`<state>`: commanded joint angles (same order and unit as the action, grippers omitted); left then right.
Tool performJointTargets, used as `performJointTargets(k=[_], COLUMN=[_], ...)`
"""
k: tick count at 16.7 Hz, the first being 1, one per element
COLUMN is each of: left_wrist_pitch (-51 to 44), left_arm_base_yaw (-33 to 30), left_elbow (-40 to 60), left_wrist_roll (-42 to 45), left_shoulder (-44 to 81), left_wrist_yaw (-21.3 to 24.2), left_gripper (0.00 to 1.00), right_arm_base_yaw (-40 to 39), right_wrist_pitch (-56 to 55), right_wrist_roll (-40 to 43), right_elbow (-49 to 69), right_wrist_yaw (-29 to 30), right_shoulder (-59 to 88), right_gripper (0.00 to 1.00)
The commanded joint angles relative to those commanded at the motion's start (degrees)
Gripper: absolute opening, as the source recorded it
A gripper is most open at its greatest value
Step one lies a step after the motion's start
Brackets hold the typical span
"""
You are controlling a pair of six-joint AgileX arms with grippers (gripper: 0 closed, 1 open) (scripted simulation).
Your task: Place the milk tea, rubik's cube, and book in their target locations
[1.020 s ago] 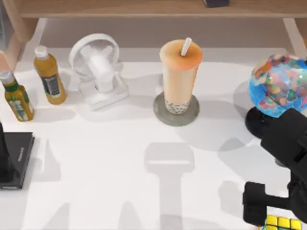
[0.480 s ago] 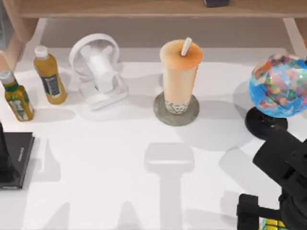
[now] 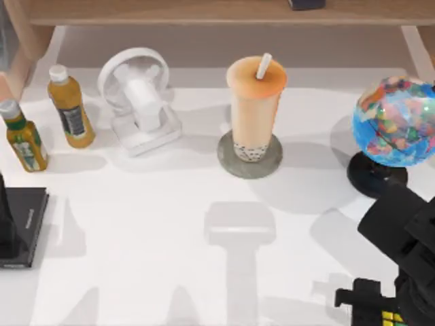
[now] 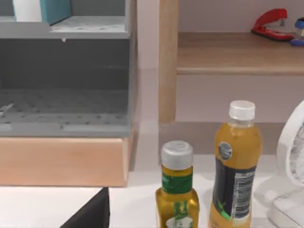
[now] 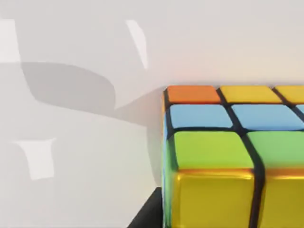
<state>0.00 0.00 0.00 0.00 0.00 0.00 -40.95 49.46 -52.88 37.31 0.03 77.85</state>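
Fingers of the right gripper at lower right, around the rubik's cube on the surface; clamped or apart, cannot tell. Milk tea upper centre on its coaster, seemingly placed. Cube unplaced.

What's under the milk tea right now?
The milk tea stands on a round grey coaster, which lies on the white table. The cup's base covers the coaster's middle.
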Motion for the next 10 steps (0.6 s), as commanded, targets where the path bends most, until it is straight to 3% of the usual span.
performJointTargets(k=[6, 10], left_wrist_pitch=[0.0, 0.0], left_arm_base_yaw=[0.0, 0.0], left_elbow=[0.0, 0.0], left_wrist_roll=[0.0, 0.0], left_shoulder=[0.0, 0.0], left_wrist_yaw=[0.0, 0.0], left_gripper=[1.0, 1.0], right_arm_base_yaw=[0.0, 0.0], right_wrist_pitch=[0.0, 0.0], right_wrist_roll=[0.0, 0.0], right_elbow=[0.0, 0.0], right_wrist_yaw=[0.0, 0.0], right_shoulder=[0.0, 0.0], right_gripper=[0.02, 0.0])
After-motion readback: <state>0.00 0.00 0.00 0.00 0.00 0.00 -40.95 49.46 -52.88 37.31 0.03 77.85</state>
